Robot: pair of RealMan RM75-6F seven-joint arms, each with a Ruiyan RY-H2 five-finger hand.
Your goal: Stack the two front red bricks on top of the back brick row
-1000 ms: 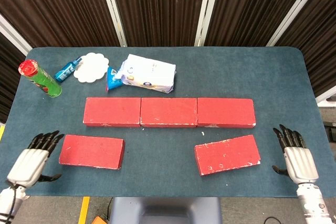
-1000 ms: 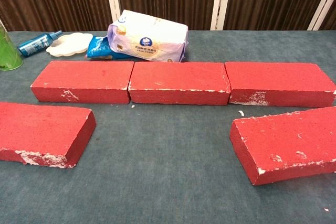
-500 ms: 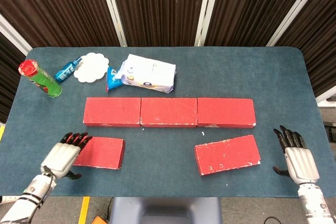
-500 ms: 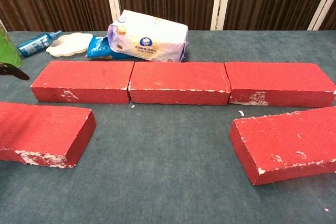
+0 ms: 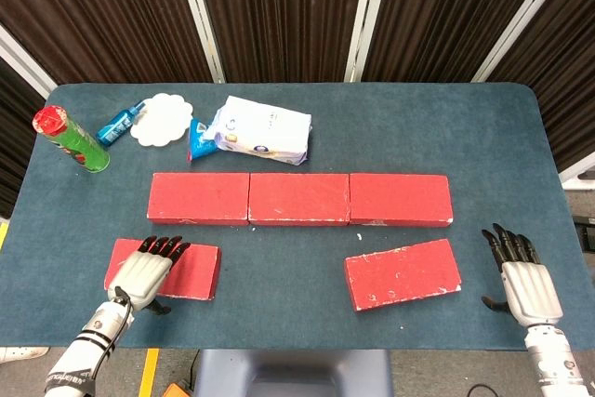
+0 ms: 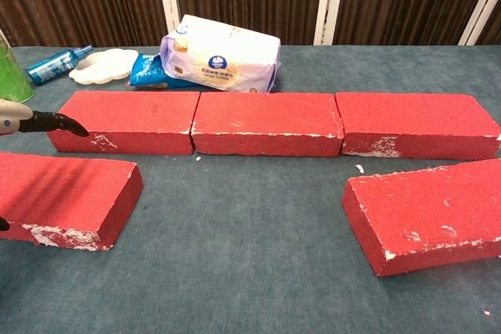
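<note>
Head view high above, looking down on the whole table [image 5: 502, 137], chest view low, close, facing forward, both sharing the brick row [image 5: 299, 199].

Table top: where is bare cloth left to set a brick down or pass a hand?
Free: the gap between the front left brick and front right brick, and the far right area behind the brick row. Crowded: the far left corner, with green can, blue bottle, white plate and tissue pack.

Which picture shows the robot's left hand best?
The head view: the whole left hand shows there, over the front left brick. The chest view catches only dark fingertips at its left edge.
</note>
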